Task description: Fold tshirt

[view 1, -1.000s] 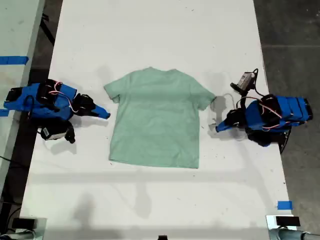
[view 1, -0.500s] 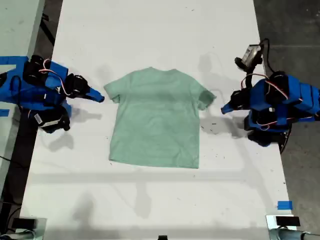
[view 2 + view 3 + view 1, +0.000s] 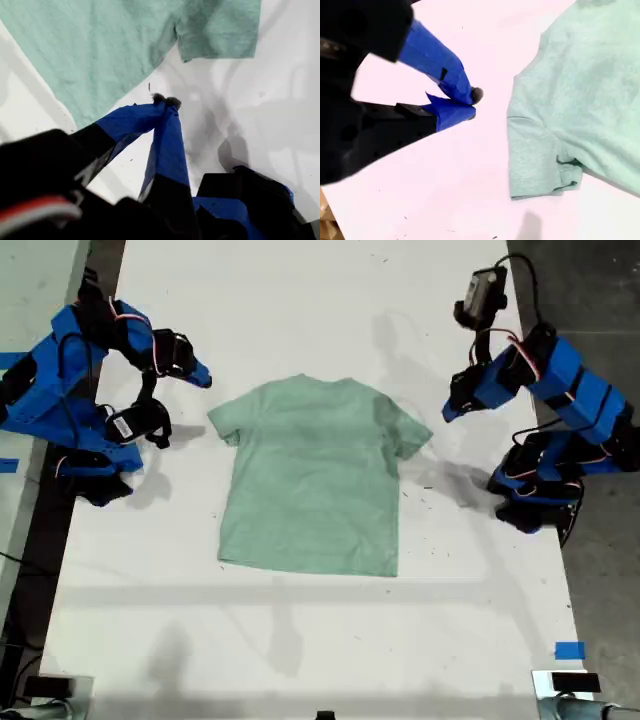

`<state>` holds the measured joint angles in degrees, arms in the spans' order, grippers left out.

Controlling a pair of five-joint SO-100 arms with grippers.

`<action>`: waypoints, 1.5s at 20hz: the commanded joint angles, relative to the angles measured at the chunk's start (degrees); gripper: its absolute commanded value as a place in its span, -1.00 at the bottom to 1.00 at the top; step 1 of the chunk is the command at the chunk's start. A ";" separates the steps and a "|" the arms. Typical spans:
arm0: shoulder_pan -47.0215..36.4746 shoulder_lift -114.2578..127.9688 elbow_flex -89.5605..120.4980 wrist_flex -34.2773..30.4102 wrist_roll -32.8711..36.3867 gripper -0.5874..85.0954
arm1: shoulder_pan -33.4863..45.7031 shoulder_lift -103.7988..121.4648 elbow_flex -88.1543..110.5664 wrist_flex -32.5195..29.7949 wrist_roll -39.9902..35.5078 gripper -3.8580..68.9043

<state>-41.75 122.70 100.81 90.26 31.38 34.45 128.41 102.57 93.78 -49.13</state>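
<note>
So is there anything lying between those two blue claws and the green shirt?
Nothing visible. Only bare white table separates my first gripper and my second gripper from the tshirt, which lies flat.

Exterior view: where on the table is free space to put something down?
The table is bare beyond the tshirt collar and below its hem. It is crowded beside both sleeves, where my first gripper and my second gripper hover.

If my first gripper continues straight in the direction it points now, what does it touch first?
Most likely the bare table. My first gripper is shut, empty, and aimed at the white surface just short of the tshirt sleeve. Depth is unclear, so it could reach the sleeve edge instead.
</note>
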 commanded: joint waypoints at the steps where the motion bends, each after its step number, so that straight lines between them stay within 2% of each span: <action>1: -2.72 -2.81 -7.03 1.93 2.81 -0.98 | 3.34 -3.43 -8.00 0.79 -4.04 -0.92; 4: -2.29 -3.87 -6.06 1.05 2.72 -0.98 | 5.27 -5.80 -9.58 0.35 -8.00 -0.89; 7: -0.62 -3.78 -2.99 -1.05 1.76 -0.98 | 7.38 -6.68 -7.38 -2.20 -11.25 -0.33; 10: 0.09 -2.64 -1.85 -1.49 1.32 -0.98 | 10.46 -6.50 -0.79 -8.44 -15.21 -0.11; 16: 0.62 -2.20 -1.41 -1.41 1.32 -0.98 | 15.29 -7.56 18.54 -27.16 -19.34 -0.11; 22: 1.05 -2.20 -1.58 -1.67 1.23 -0.98 | 18.54 -21.36 26.63 -40.78 -21.09 -0.12; 26: 1.32 -2.20 -1.58 -1.67 1.14 -0.98 | 19.51 -30.76 19.78 -38.41 -21.18 -0.12; 30: 1.58 -2.11 -1.58 -1.49 1.05 -0.98 | 19.42 -40.25 11.34 -33.31 -22.76 -0.15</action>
<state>-40.96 118.65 99.76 89.47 33.31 53.44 89.65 119.53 58.10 -70.58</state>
